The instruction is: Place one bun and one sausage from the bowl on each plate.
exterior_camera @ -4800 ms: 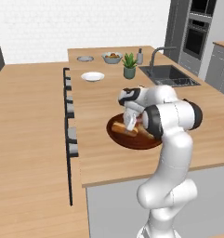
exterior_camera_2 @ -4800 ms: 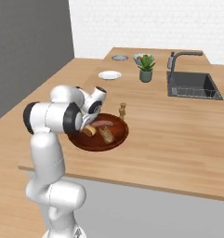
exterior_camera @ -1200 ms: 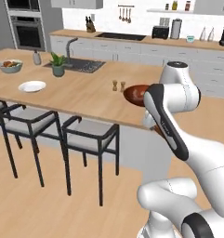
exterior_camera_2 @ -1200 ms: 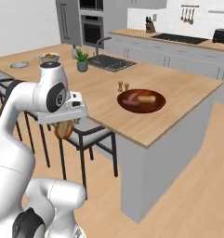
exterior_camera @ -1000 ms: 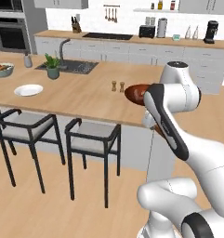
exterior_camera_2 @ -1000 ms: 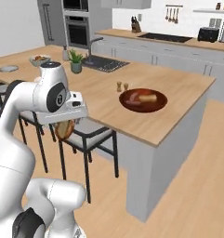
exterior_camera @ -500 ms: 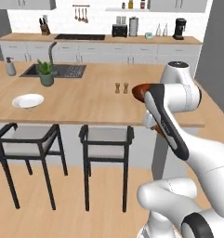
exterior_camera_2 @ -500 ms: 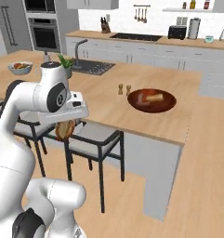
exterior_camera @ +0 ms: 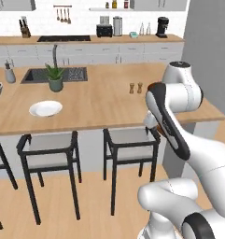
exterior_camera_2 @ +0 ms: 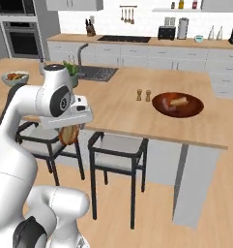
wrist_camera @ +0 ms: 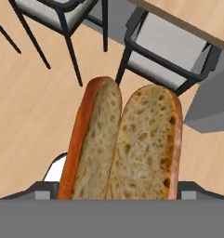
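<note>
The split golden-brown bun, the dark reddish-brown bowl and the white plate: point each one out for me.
Split golden-brown bun [wrist_camera: 127, 144]: hand view, cut crumb face.
Dark reddish-brown bowl [exterior_camera_2: 195, 108]: right base view, bare inner rim at right.
White plate [exterior_camera: 45, 108]: left base view, bare centre.

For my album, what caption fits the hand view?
Split bun held in the tool, above a wooden floor and stools.

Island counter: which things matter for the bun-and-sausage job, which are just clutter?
Job:
- bun, split open, held in the gripper
- bowl, dark reddish-brown, food still in it
- white plate

Clutter:
- potted plant
- salt and pepper shakers
- sink
- fruit bowl
- stools
</note>
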Controlling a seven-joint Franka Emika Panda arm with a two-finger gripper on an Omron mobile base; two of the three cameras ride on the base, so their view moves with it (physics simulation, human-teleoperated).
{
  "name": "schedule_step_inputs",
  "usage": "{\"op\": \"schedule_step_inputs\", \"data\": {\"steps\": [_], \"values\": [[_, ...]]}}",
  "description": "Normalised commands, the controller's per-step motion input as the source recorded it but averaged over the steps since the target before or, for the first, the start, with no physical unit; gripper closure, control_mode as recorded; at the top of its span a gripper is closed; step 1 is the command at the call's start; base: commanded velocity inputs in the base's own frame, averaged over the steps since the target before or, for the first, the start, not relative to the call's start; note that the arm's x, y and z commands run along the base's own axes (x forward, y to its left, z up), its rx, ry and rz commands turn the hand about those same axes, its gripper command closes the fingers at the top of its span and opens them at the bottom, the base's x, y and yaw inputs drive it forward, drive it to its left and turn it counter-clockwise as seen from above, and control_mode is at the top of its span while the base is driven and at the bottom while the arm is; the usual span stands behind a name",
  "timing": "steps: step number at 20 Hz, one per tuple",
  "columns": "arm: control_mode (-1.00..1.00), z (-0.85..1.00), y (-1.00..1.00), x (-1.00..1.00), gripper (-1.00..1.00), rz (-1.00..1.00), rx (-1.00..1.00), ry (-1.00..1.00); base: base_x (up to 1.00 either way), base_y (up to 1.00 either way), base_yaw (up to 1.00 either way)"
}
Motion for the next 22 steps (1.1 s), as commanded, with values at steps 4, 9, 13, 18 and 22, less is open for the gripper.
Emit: {"op": "schedule_step_inputs", "data": {"steps": [4,9,13,18,22], "values": [[1.0,0.0,0.0,0.0,1.0,0.0,0.0,0.0,-0.21,1.0,-0.24],[1.0,0.0,0.0,0.0,1.0,0.0,0.0,0.0,-0.04,1.0,-0.19],[1.0,0.0,0.0,0.0,1.0,0.0,0.0,0.0,0.03,1.0,-0.13],[1.0,0.0,0.0,0.0,1.0,0.0,0.0,0.0,0.38,0.99,-0.13],[1.0,0.0,0.0,0.0,1.0,0.0,0.0,0.0,0.94,0.6,-0.18]]}}
